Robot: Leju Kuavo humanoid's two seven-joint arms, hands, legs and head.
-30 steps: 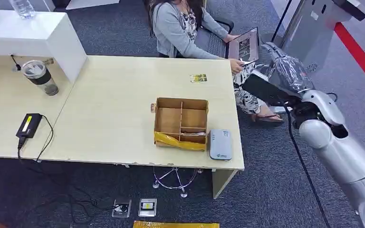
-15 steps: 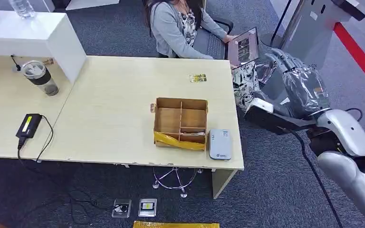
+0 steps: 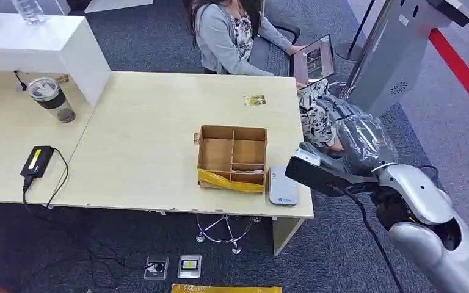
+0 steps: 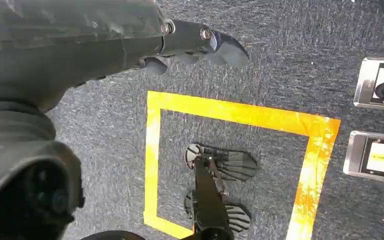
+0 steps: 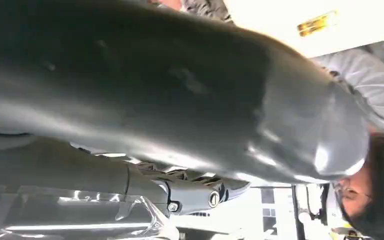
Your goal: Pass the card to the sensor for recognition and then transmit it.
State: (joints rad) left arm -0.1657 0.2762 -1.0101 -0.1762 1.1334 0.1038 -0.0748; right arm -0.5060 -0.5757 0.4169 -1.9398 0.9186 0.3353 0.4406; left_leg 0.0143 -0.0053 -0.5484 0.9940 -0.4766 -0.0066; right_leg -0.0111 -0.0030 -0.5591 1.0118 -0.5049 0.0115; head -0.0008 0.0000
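One card [image 3: 254, 100] lies flat on the pale worktop [image 3: 146, 140], near its far edge, well apart from the right hand [image 3: 354, 131] and beyond it toward the seated person [image 3: 232, 36]. Right hand, wrapped in clear plastic, hangs in the air just off the worktop's right end, above the dark carpet, with a black box-like piece on its wrist reaching toward the worktop's corner. Fingers visible through the wrap and pointing away; they are released and extended. Nothing can be made out in its grasp. In the right wrist view the thick grey thumb [image 5: 180, 105] covers most of the frame, with the card [image 5: 319, 23] a small yellow strip past it on the pale surface.

Sensor [image 3: 283, 185], a small grey flat unit, sits on the worktop's near right corner, just beside the wrist's black piece and touching the right wall of the cardboard box [image 3: 232, 157]. Box is divided into compartments, yellow tape along its near edge.

Left hand [image 4: 180, 42] hangs low over grey carpet, above a square of yellow floor tape [image 4: 240, 117]; the dark fingers [image 4: 225, 47] are extended with nothing between them.

Farther from the right hand, across the worktop: a black adapter [image 3: 37, 161] with cable, a lidded tumbler [image 3: 50, 97]. Person sits at the far side with a laptop [image 3: 308, 58].
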